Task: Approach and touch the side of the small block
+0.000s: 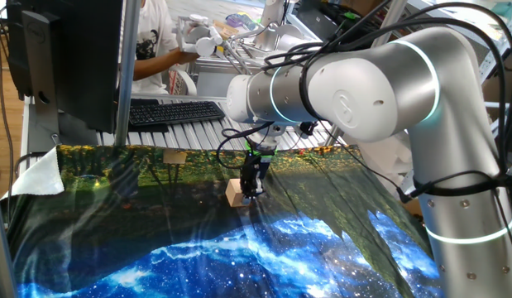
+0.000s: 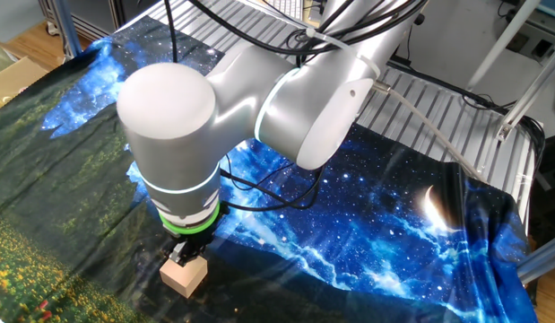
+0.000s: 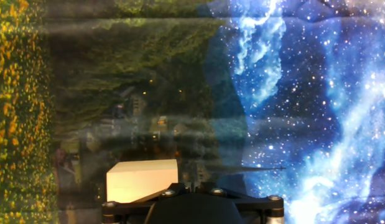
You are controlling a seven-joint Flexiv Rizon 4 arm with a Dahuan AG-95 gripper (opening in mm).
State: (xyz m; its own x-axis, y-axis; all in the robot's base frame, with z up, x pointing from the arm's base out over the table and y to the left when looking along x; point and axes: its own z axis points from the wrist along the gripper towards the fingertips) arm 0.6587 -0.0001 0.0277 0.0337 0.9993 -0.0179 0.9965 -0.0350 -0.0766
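Arm: 1 silver-white jointed robot arm [image 1: 363, 79] with glowing ring lights reaches down from the right of one fixed view to the frame centre.
Pincer: black 2-finger pincer [image 1: 253, 187] stands low over the tabletop, its tip at the small block; fingers clenched.
Small block: pale tan wooden cube [image 1: 234, 193], just left of centre in one fixed view, resting on the cloth; lower left in the other fixed view [image 2: 185, 275], under the black tool.
Contact: pincer right against the cube's side; touching or a hair apart cannot be told.
Hand view: cube [image 3: 142, 181] at bottom, left of centre, against the black pincer body [image 3: 192, 209].
Tabletop: cloth printed with green forest and blue starry sky [image 1: 322, 240].
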